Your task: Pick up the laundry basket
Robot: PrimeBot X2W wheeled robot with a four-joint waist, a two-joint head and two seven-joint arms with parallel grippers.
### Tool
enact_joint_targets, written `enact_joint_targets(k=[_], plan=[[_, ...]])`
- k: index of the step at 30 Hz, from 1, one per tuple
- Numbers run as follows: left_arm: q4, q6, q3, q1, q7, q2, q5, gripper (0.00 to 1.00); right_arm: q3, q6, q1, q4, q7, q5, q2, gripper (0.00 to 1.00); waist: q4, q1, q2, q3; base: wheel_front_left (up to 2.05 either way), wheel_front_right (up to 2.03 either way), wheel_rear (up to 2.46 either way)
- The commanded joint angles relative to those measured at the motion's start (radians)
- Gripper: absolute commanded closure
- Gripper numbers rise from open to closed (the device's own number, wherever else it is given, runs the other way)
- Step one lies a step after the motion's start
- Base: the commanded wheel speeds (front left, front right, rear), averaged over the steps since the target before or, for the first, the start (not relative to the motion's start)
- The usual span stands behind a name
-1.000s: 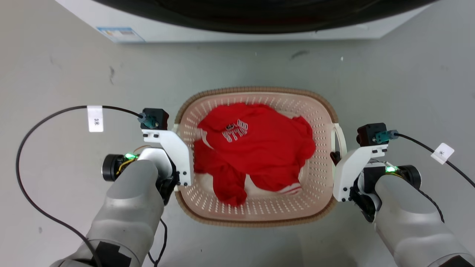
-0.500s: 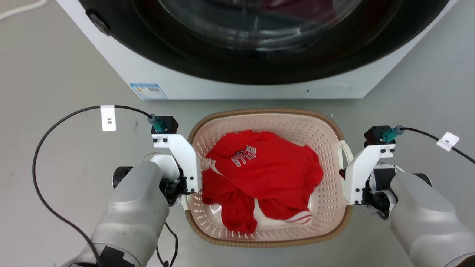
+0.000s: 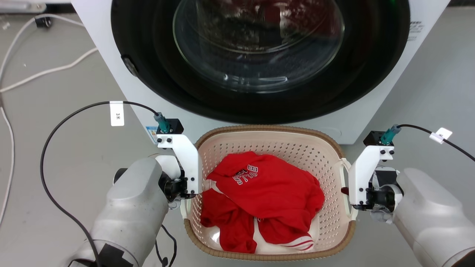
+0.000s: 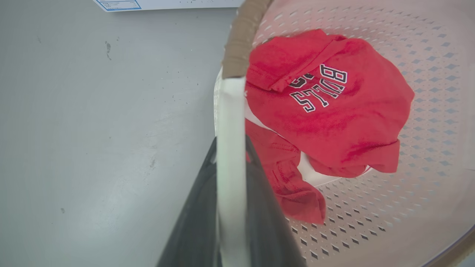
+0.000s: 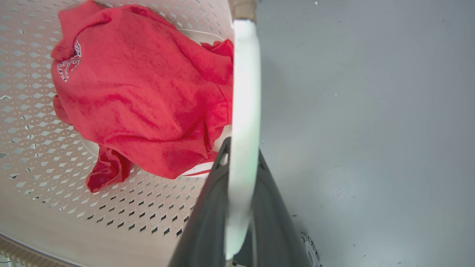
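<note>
Floor (image 4: 92, 129), left gripper (image 4: 230, 148), right gripper (image 5: 241, 148) clamping laundry basket (image 3: 271, 129)

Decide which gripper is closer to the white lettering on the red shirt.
Left. The left gripper grips the handle of the basket beside the lettering; the right gripper holds the far handle, across the shirt.
</note>
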Motion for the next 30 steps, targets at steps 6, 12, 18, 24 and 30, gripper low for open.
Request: enact_joint_targets(k=[6,12,18,24,30], plan=[[-0.026,-0.014,-0.031,0.001,0.046,-0.031,-0.043,1.00,0.015,0.014,-0.033,0.010,0.063,0.026,0.047,1.00,0.005,0.0001,0.0000,-0.076,0.00,0.00,0.00],[-0.034,-0.014,-0.059,0.031,0.047,-0.024,-0.066,1.00,0.027,0.014,-0.027,0.032,0.109,0.036,0.064,1.00,0.008,0.0001,0.0000,-0.127,0.00,0.00,0.00],[-0.022,-0.014,-0.084,0.074,0.063,-0.025,-0.091,1.00,0.033,0.014,0.002,0.057,0.136,0.047,0.083,1.00,0.011,0.0001,0.0000,-0.172,0.00,0.00,0.00],[-0.023,-0.014,-0.100,0.095,0.061,-0.022,-0.115,1.00,0.035,0.014,0.013,0.069,0.143,0.058,0.096,1.00,0.012,0.0001,0.0000,-0.183,0.00,0.00,0.00],[-0.026,-0.015,-0.116,0.099,0.055,-0.019,-0.132,1.00,0.037,0.014,0.014,0.075,0.144,0.062,0.099,1.00,0.012,0.0001,0.0000,-0.184,0.00,0.00,0.00]])
